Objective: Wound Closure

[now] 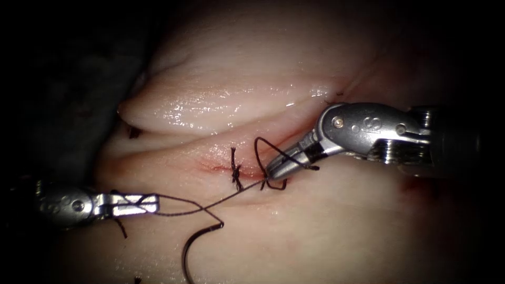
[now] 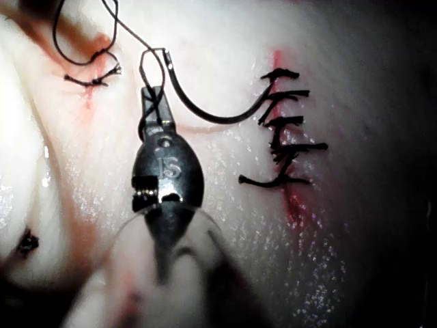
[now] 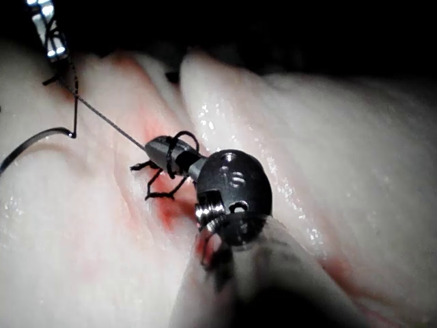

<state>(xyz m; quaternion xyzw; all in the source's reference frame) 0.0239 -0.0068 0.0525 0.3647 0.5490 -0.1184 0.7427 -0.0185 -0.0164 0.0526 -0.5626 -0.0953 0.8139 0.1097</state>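
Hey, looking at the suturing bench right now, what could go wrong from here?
1. The needle lies loose on the tissue, held by neither tool; a tug on the thread may drag it.
2. The thread runs taut from the left tool to the right tool, with loops round the right tool's jaws; they might snag.
3. Hard pulling may strain the knot at the cut.

Left tool (image 1: pixel 144 203) enters low from the left, shaft near level, jaws closed on the thread (image 1: pixel 179 209); right tool (image 1: pixel 279 167) angles down-left from the right, wrist bent, jaws closed with thread looped around them.
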